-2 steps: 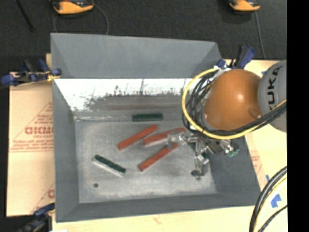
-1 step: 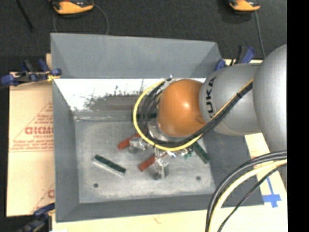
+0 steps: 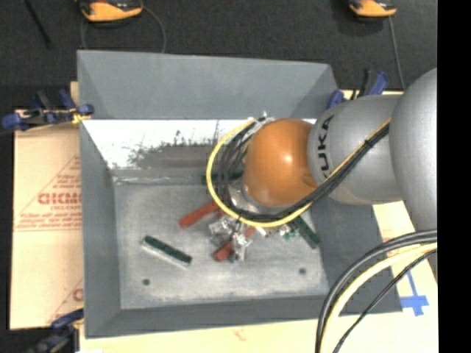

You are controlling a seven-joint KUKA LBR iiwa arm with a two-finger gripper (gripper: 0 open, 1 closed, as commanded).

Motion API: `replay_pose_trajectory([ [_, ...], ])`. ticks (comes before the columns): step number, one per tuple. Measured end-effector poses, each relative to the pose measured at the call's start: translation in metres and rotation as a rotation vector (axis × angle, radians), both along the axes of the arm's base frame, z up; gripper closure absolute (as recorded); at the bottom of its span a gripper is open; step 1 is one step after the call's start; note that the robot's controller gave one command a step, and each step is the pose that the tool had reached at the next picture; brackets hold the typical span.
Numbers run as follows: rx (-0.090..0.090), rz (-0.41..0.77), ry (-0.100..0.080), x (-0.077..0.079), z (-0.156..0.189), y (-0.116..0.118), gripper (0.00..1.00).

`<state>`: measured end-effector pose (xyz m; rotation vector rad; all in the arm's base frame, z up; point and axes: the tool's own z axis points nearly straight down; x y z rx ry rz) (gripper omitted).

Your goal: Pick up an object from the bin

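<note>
Bin (image 3: 96,219): grey metal, with the gripper (image 3: 234,240) low over its floor
Arm (image 3: 368,153): grey, orange cover (image 3: 276,160) on its wrist, above-right of the gripper
Gripper: among small pieces; open or closed, cannot tell
Dark green bar (image 3: 168,250): flat, well left of the gripper
Red stick (image 3: 197,216): tilted, just upper-left of the gripper
Green piece (image 3: 305,235): just right of the gripper
Small red piece (image 3: 223,254): at the gripper's lower-left edge, nearest to it

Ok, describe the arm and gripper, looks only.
The arm is thick, rounded and silver-grey, with black KUKA lettering near the wrist. A glossy orange dome cover caps the wrist, ringed by looped yellow and black cables. The gripper beneath is small and silvery metal.
</note>
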<state>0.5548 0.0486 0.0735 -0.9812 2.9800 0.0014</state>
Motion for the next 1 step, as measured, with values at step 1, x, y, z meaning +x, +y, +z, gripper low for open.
replay_pose_trajectory([
  [1,-0.001,0.034,-0.008,-0.0101,0.1905,0.0336,1.0],
])
